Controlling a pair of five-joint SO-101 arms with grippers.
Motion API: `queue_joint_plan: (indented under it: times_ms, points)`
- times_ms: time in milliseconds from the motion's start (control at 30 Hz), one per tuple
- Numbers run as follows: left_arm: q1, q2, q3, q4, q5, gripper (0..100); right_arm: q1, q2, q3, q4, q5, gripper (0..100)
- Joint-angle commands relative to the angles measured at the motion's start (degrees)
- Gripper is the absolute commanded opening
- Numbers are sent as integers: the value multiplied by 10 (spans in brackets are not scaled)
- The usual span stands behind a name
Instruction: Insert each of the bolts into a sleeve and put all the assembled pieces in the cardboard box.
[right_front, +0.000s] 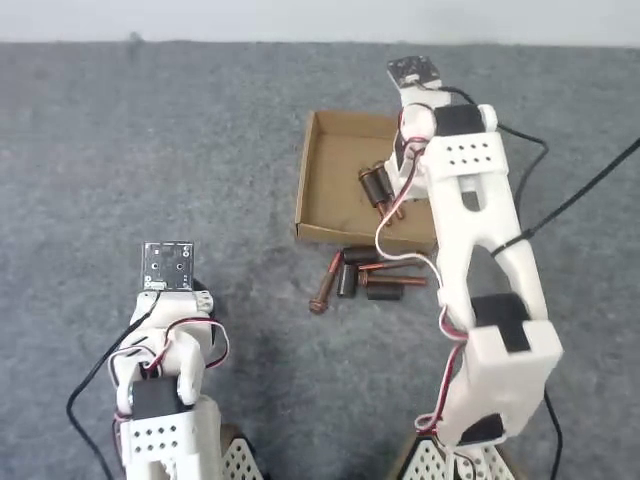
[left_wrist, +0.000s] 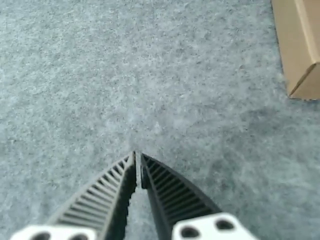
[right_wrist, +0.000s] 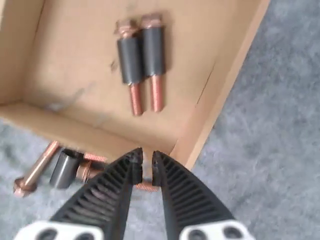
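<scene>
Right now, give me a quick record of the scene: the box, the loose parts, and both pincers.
Cardboard box: two assembled pieces side by side inside
Loose on the carpet: a bolt, a sleeve and more parts, outside the box
Left pincer: shut, empty, over carpet
Right pincer: slightly open, empty, over the box wall

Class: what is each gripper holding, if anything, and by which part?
Nothing is held. The left gripper is shut over carpet; the right gripper hangs barely parted, empty, above a wall of the cardboard box.
</scene>
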Motion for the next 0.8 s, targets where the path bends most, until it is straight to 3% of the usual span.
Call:
queue_joint_plan:
  times_ms: [0, 267, 500, 767]
  points:
    - [-2, -5, -5, 0, -5, 12, -12, -97, 47, 3, -2, 6]
    - [-2, -5, -5, 0, -5, 12, -62, -213, 186, -4, -64, 6]
    - [-2, -5, -5, 0, -5, 12, -156, -261, 277, -7, -121, 6]
    - [-2, -5, -5, 1, -5, 12, -210, -262, 367, -114, -132, 6]
